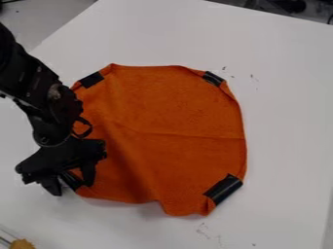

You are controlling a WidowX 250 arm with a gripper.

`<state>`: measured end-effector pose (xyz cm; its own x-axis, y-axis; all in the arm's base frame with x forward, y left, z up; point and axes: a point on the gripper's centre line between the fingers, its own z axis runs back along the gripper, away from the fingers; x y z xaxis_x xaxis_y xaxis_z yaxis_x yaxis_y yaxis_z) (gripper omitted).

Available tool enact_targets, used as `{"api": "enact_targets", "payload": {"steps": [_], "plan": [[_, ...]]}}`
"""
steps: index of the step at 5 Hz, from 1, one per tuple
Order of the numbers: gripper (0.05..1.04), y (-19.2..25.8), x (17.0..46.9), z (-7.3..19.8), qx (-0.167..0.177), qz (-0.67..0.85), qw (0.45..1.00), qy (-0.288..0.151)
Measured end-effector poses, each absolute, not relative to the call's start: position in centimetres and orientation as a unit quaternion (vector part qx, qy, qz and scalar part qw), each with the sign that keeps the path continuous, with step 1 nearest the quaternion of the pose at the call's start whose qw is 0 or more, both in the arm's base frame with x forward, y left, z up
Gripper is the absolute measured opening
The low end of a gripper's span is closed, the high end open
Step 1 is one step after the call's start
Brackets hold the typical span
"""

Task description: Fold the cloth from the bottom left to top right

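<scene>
Gripper first: in the camera view, the black two-finger gripper hangs at the lower left of the orange fabric cloth, its fingers spread well apart. The black tape patch on the cloth's bottom left corner shows between them. I can't tell whether either finger touches the fabric, and I see no firm hold.

The cloth lies mostly flat on the white tabletop, with a light crease across its middle and a ripple along its bottom edge. More black tape marks its other corners, and the bottom left patch looks like my target.

I judge this as the grasp, with the fold itself not yet made. I'd want the fingertips low enough to catch the cloth without pressing hard into the table, then closed squarely on the taped corner. A shallow bite could slip off once the cloth bends. After that, a modest lift and a smooth diagonal arc should suit; dragging low might bunch the fabric or slide the whole piece.

As for containers, a yellow-brown lump sits at the lower left beside a thin, pale edge; I can't tell whether that edge belongs to one.
</scene>
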<state>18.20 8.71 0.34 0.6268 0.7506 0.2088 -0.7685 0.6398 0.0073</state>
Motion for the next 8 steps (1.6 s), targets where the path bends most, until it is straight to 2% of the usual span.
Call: {"api": "enact_targets", "payload": {"steps": [1, 2, 3, 4, 5, 6, 7, 8], "plan": [[0.343, 8.7, 17.1, 0.6, 0.062, 0.420, 0.903, -0.066], [0.156, 9.1, 16.7, 3.1, 0.087, 0.422, 0.901, -0.050], [0.080, 9.1, 17.1, 5.8, 0.120, 0.411, 0.903, -0.024], [0.074, 9.3, 20.2, 8.8, 0.131, 0.387, 0.912, -0.027], [0.073, 9.5, 25.0, 9.4, 0.116, 0.336, 0.934, -0.044], [0.073, 9.9, 29.9, 8.1, 0.096, 0.261, 0.958, -0.067], [0.073, 10.0, 34.9, 6.1, 0.057, 0.169, 0.980, -0.083], [0.073, 10.2, 37.2, 5.7, 0.028, 0.133, 0.987, -0.090]]}}
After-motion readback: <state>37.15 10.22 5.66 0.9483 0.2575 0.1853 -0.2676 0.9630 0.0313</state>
